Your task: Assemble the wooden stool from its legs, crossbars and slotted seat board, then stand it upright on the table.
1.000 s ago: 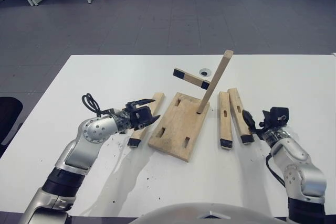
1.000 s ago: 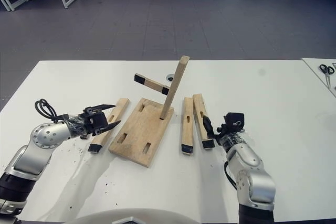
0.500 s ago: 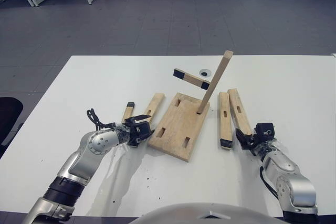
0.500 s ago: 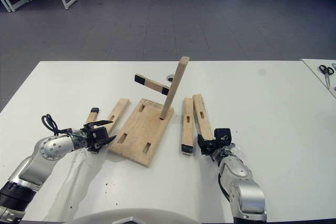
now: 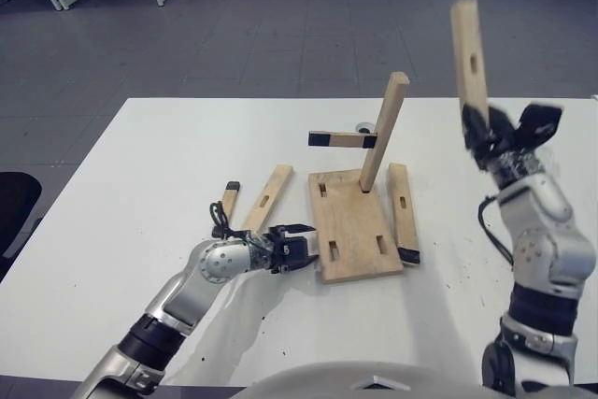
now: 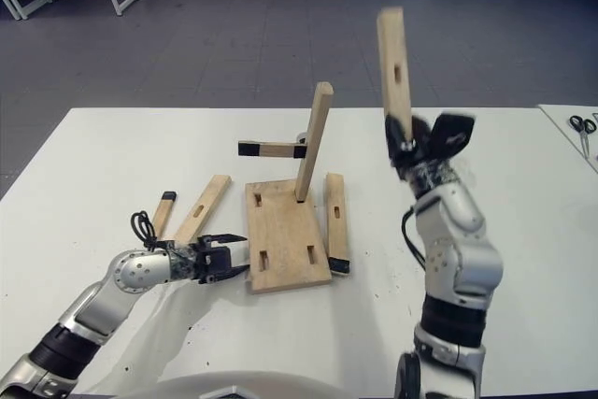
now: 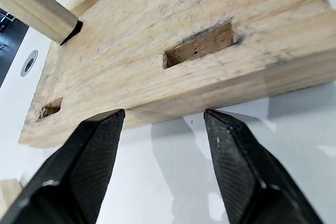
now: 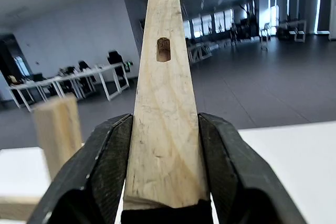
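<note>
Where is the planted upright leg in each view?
Left eye: upright leg, centre, standing in the seat board.
Right eye: centre too.
Left wrist: its foot entering the board's far slot.
Right wrist: likely the blurred post beside the held leg.
Landmark in the first three: seat board.

There is 1 slotted seat board just ahead of the left gripper, showing 3 open slots. There are 4 legs: 1 upright leg in the board, 1 raised leg clamped in the right gripper, 1 lying leg beyond the board, and 1 loose leg near the left gripper. There are 2 crossbars: 1 joined crossbar and 1 short crossbar.
</note>
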Robot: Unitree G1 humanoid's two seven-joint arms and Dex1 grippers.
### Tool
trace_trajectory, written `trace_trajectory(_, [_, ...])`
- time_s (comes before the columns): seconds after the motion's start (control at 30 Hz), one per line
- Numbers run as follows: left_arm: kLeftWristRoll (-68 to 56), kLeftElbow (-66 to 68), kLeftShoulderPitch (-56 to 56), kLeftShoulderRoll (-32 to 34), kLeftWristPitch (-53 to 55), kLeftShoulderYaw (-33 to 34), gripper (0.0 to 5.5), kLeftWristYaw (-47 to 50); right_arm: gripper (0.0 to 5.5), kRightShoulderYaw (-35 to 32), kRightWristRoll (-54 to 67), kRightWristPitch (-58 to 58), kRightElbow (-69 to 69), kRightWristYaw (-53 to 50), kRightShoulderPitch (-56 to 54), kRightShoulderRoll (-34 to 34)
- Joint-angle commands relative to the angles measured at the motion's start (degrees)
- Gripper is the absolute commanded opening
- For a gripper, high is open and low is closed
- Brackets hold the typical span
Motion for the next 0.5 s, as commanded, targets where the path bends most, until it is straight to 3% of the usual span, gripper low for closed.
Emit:
trace_trajectory(0.03, [0.99,3.55,-3.76,-6.61,0.58,-3.37,2.82,2.15,2.0,-2.71,11.01,3.83,2.26,2.16,-7.03,0.2])
trace_trajectory(0.13, [0.52,6.17,-4.96,-9.19,-0.74,-3.53,2.82,3.49,2.0,-2.91,17.86,6.44,4.47,4.86,-8.55,-0.01])
trace_trajectory(0.27, [-10.73,-0.23,-2.26,-7.7,4.33,6.9,2.82,2.51,2.0,-2.1,27.57,12.38,4.45,9.53,-6.05,-0.84])
trace_trajectory(0.37, [-30.06,-9.83,-2.08,-8.76,19.45,18.39,2.82,2.26,2.0,-1.8,34.49,16.76,4.45,12.89,-3.38,-1.94])
trace_trajectory(0.5, [-69.17,-15.99,-7.14,-11.85,43.19,31.5,3.42,10.88,2.0,-0.4,41.91,22.14,4.0,17.97,-0.12,-3.59])
